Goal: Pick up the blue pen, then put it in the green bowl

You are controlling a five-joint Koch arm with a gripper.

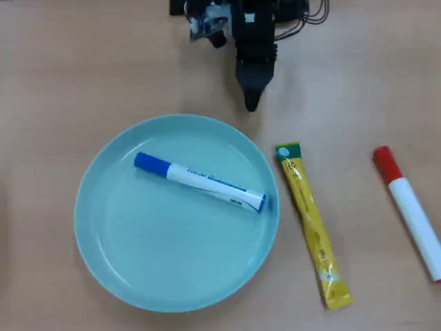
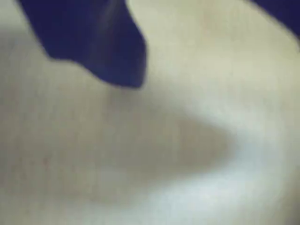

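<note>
One pen [image 1: 200, 182] lies across the bowl [image 1: 110, 269], cap toward ten o'clock. Claw [image 1: 252, 103] hangs over bare bench [image 1: 83, 69] at the bowl's one o'clock, holding nothing; jaws wide open. Pen judged light, stiff, smooth: grip mid-barrel if handled.

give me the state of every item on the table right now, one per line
blue pen: capped, lying slanted inside the bowl
green bowl: upright, holding only the pen
yellow sachet: flat on the table, right of the bowl
red marker: capped, lying on the table, far right
gripper: off the bowl, holding nothing; jaws wide open
</note>
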